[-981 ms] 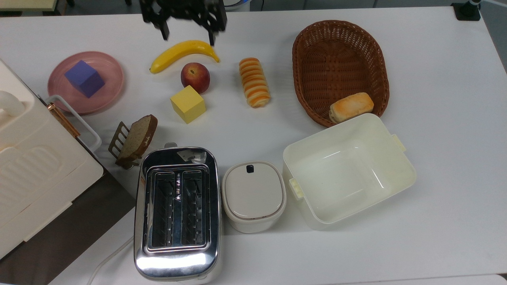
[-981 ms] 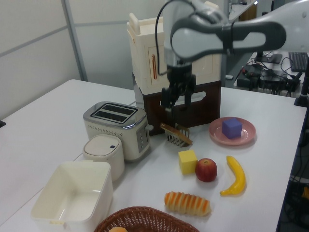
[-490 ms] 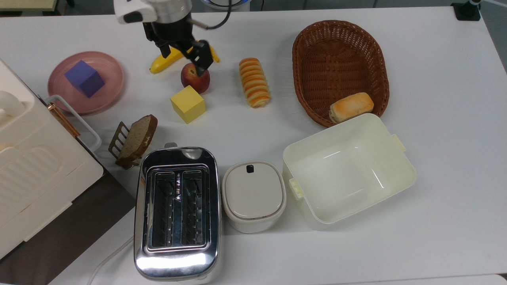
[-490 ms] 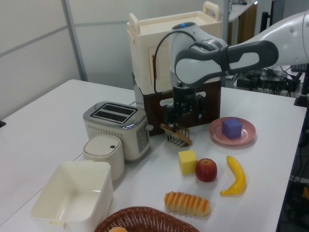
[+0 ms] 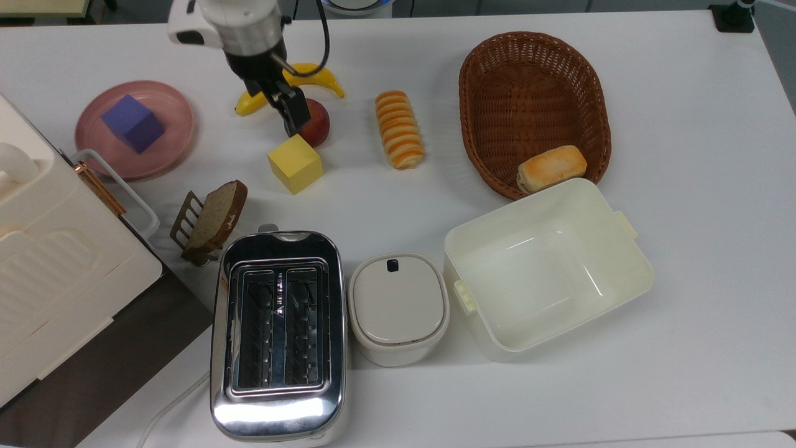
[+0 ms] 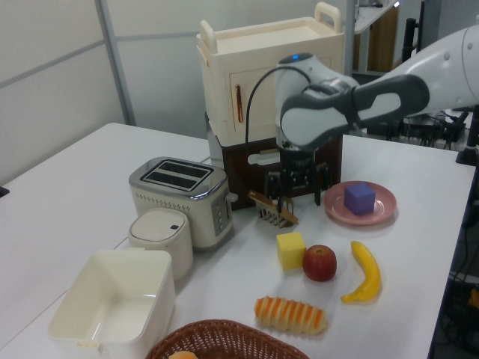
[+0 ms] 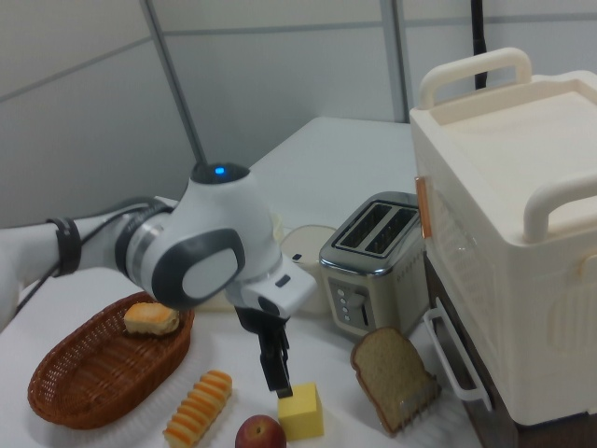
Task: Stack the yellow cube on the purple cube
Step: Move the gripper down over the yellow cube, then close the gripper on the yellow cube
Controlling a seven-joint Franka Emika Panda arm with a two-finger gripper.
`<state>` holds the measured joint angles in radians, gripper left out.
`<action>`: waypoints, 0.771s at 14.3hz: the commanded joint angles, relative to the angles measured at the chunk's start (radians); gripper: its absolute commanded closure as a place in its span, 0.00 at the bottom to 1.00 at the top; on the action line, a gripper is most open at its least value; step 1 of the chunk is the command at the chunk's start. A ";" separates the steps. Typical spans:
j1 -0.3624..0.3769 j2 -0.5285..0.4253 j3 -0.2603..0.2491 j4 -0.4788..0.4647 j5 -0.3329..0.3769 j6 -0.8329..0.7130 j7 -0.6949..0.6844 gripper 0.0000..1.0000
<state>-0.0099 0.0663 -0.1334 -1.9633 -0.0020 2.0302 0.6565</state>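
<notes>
The yellow cube [image 5: 295, 163] rests on the white table, in front of a red apple [image 5: 318, 121]. My gripper [image 5: 292, 117] hangs open well above the cube, with nothing between its fingers. In the left view the gripper [image 6: 298, 197] is above and behind the yellow cube [image 6: 291, 250]. In the right view its fingers [image 7: 277, 371] point down at the yellow cube [image 7: 301, 412]. The purple cube [image 5: 132, 123] stands on a round pink plate [image 5: 174, 134] at the top view's left, apart from the gripper; the left view shows that purple cube [image 6: 360, 198] too.
A banana [image 5: 314, 71] lies behind the apple and a striped bread roll [image 5: 399, 129] to its right. A wicker basket [image 5: 466, 93] holds a bun. Nearer are a bread slice in a rack [image 5: 214, 218], a toaster [image 5: 277, 330], a lidded pot [image 5: 398, 305], an open white box [image 5: 622, 249] and a tall cream cabinet [image 5: 50, 261].
The arm has come down from the table's far edge towards the yellow cube, and the wrist has turned. The cubes have not moved.
</notes>
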 commanded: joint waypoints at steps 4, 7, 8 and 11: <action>0.021 0.058 0.003 -0.054 -0.064 0.149 0.028 0.00; 0.022 0.079 0.012 -0.058 -0.110 0.157 0.012 0.00; 0.021 0.086 0.018 -0.063 -0.119 0.159 0.011 0.00; 0.021 0.105 0.018 -0.062 -0.122 0.165 0.006 0.00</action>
<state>0.0042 0.1679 -0.1157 -2.0023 -0.1046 2.1624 0.6574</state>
